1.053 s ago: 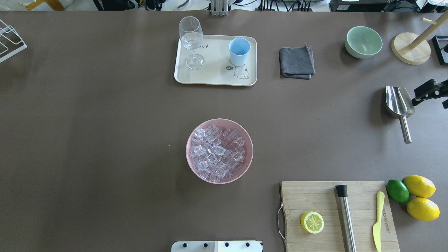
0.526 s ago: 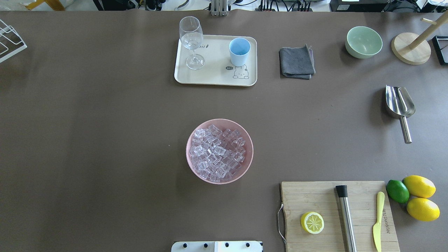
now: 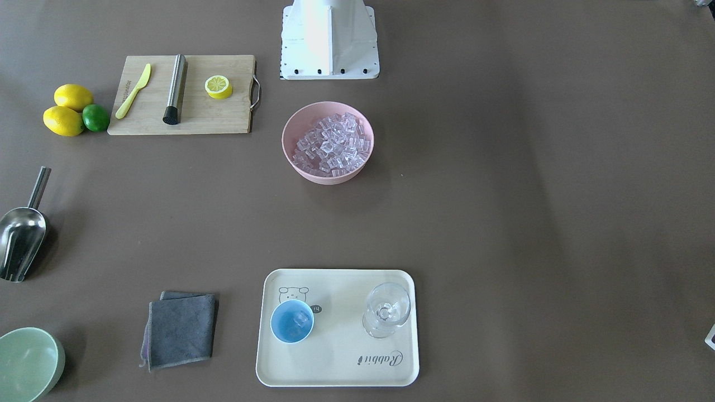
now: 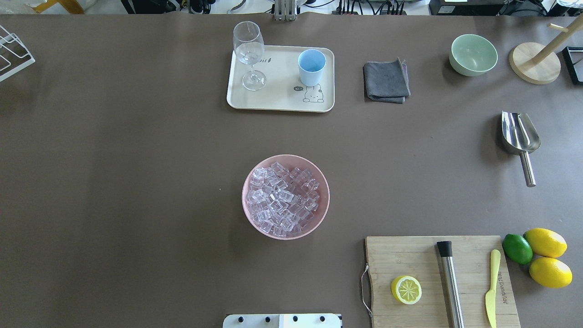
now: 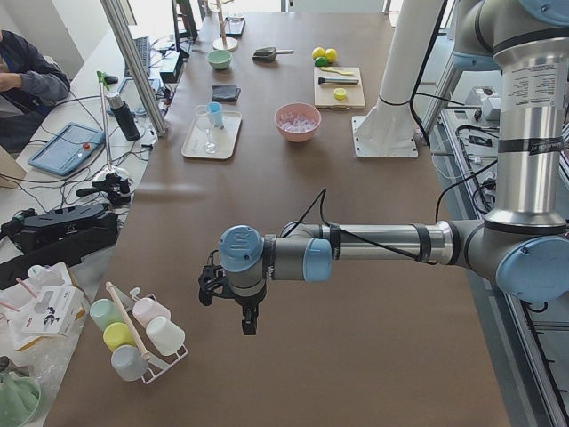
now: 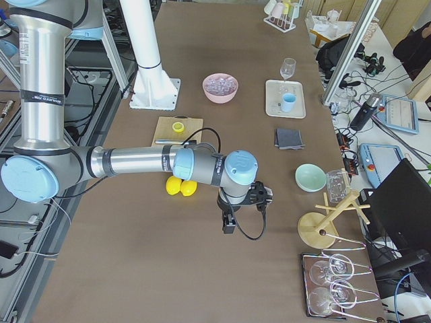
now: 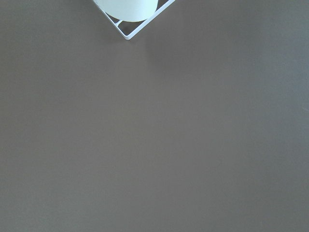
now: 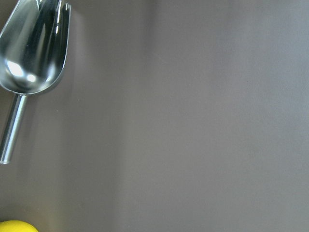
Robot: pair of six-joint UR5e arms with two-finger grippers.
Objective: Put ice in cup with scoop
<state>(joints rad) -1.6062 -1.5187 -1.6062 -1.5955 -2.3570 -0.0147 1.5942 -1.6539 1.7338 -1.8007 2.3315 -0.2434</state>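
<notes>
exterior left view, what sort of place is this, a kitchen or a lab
Most likely a robotics lab, not a kitchen: the big industrial left arm spans the brown table, and a tablet sits on a cluttered side bench.

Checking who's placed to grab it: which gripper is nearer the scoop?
Right. The right gripper hangs close beside the scoop, which shows in its wrist view. The left gripper is far off at the opposite end, by the cup rack.

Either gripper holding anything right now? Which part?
Nothing seen held. Scoop lies alone, untouched; left gripper and right gripper hang bare, apart from it.
</notes>
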